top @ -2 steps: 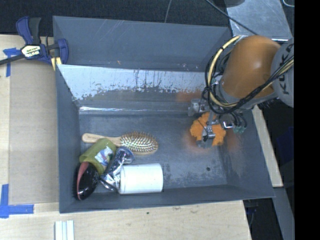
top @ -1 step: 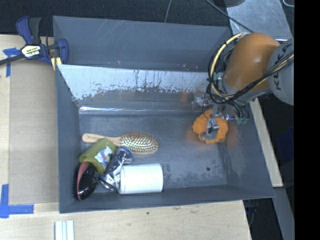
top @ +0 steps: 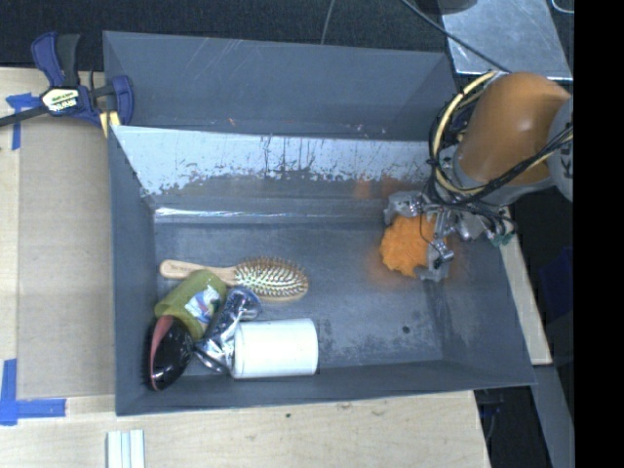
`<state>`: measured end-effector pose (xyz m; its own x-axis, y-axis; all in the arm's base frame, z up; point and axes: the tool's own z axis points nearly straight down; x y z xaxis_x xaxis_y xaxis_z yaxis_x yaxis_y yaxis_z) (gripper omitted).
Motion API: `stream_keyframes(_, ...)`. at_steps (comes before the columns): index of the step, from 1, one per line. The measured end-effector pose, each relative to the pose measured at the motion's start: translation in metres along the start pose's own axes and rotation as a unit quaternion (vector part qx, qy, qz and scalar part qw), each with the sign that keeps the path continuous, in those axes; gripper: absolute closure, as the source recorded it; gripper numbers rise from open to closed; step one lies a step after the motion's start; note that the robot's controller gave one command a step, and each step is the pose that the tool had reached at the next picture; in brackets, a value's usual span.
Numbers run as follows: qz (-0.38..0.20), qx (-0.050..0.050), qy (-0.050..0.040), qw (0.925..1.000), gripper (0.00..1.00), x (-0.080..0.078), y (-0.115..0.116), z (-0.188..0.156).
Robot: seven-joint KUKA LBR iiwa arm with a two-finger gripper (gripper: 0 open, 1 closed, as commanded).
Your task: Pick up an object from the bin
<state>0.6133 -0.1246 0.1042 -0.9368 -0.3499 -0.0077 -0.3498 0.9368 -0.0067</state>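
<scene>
My pincer [top: 430, 241] sat against a lumpy orange thing [top: 398, 252] at the bin's [top: 292, 178] right (clenched or released, couldn't tell); hairbrush [top: 270, 279] and white cylinder [top: 277, 347] lay well apart, left.

The gripper [top: 419, 234] is hanging low in the bin [top: 322, 169], an orange lump [top: 400, 250] sitting right against it (toward the view's left); a hairbrush [top: 271, 279] and a white roll [top: 277, 347] are lying well away from it.

a black, finely textured surface [top: 244, 8] is spreading across the top. a thin grey cable [top: 334, 3] is running slantwise over it. a shiny, pale grey metal sheet [top: 507, 18] is lying at the upper right, catching the light and gleaming whitish.
</scene>
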Motion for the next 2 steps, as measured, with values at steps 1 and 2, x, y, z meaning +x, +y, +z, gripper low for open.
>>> stream_keyframes(1, 0.008, 0.0, -0.0009, 1.0, 0.0, 0.0385, 0.0391, -0.025)
stream_keyframes(2, 0.009, 0.0, -0.0016, 1.0, 1.0, 0.0374, 0.0382, -0.024)
